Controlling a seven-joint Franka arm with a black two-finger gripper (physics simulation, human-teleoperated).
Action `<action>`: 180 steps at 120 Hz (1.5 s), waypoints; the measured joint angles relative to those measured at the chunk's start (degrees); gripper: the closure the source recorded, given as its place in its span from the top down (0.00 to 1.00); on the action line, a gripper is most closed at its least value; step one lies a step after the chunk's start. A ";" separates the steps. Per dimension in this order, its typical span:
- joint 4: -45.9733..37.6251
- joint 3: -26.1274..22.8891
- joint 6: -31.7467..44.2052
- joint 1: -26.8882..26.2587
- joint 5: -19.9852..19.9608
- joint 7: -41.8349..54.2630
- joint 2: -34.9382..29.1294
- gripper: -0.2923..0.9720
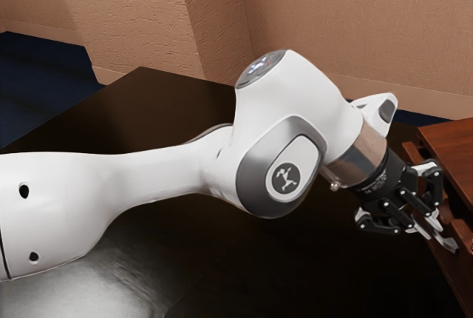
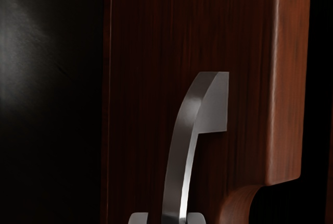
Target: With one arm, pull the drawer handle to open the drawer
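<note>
Reaching toward the exterior view's right over the dark table (image 1: pixel 148 111), the gripper (image 1: pixel 427 222) sits against the reddish-brown wooden drawer (image 1: pixel 451 148). Its handle (image 2: pixel 190 125) is a curved bar of brushed silver metal. It stands off the wood-grain front just under the hand, and I cannot tell whether the gripper grasps it.

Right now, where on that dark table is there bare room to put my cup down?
The table lies bare behind the arm, toward the beige wall, and again in front of the arm at the exterior view's lower middle. It is crowded at that view's right, where the tool sits by the wooden drawer and its handle.
</note>
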 joint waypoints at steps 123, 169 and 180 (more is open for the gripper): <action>-11.24 0.88 -0.29 0.93 0.03 0.77 -9.61 0.22; -14.10 0.28 -0.31 2.04 0.18 0.74 -11.65 0.22; -14.91 0.16 -0.35 2.33 0.26 0.70 -12.45 0.22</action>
